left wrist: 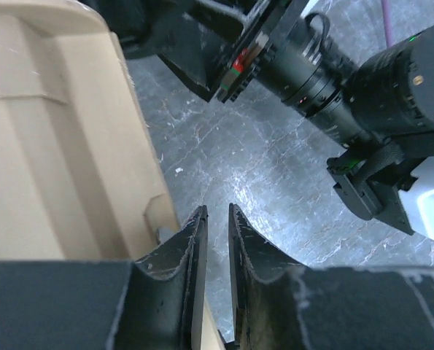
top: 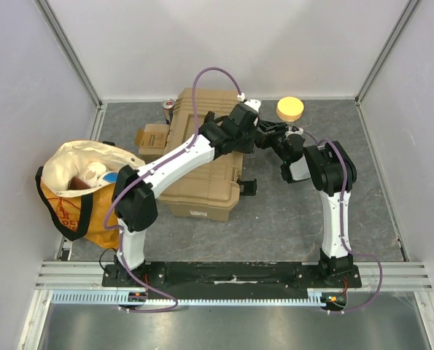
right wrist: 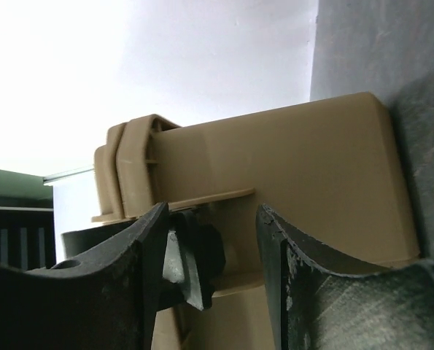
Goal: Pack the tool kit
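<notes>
R pincer (right wrist: 211,219) wide astride toolbox (right wrist: 289,182) latch (right wrist: 191,266); top view: hidden.

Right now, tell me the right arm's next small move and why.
Probably close the right end effector on the black latch. Its fingers stand open on either side of that latch at the side of the toolbox, so a squeeze would likely grip it. The left end effector is nearly shut beside the toolbox, holding nothing.

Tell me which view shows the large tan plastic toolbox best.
Top external: the large tan plastic toolbox shows nearly whole, though the left arm crosses it. Left wrist shows only part of the lid and its edge; right wrist only a close-up corner with a black latch.
</notes>
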